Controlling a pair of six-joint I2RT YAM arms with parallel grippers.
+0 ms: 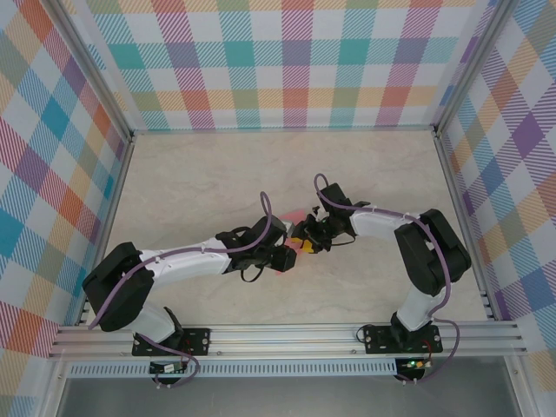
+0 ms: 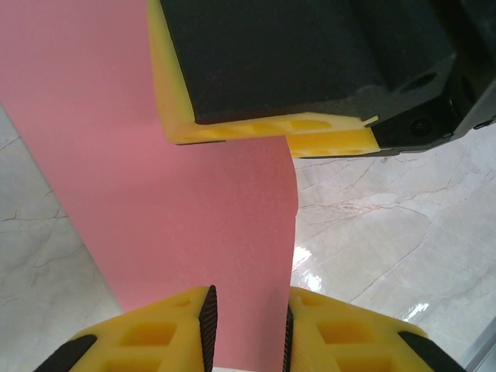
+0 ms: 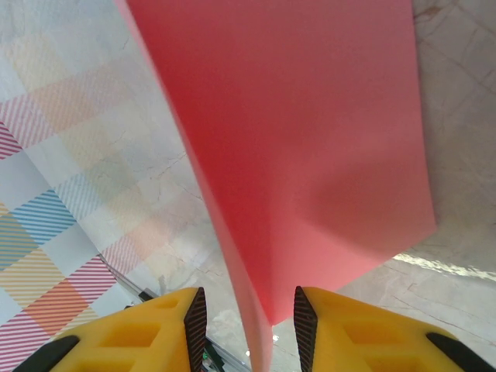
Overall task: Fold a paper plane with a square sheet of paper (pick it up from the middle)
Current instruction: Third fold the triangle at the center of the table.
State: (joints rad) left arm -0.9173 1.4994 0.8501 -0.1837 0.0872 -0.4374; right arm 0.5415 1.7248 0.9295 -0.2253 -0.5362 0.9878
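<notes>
In the top view the two arms meet over the middle of the pale marble counter. The left arm reaches in from 8 o'clock and the right from 4 o'clock, with plaid walls around them.

The sheet of paper is salmon pink and sits between both sets of fingers. In the left wrist view it runs from 6 o'clock up towards 11 o'clock. The left gripper has its fingers part-way open, and the paper shows through the gap. Whether the pads touch it cannot be told. The right gripper sits at 12 to 1 o'clock in that view, at the paper's upper end.

In the right wrist view the paper is creased into a ridge. The ridge runs down to 6 o'clock, between the fingers of the right gripper. Those fingers are also part-way open, and counter shows between the left pad and the fold.
</notes>
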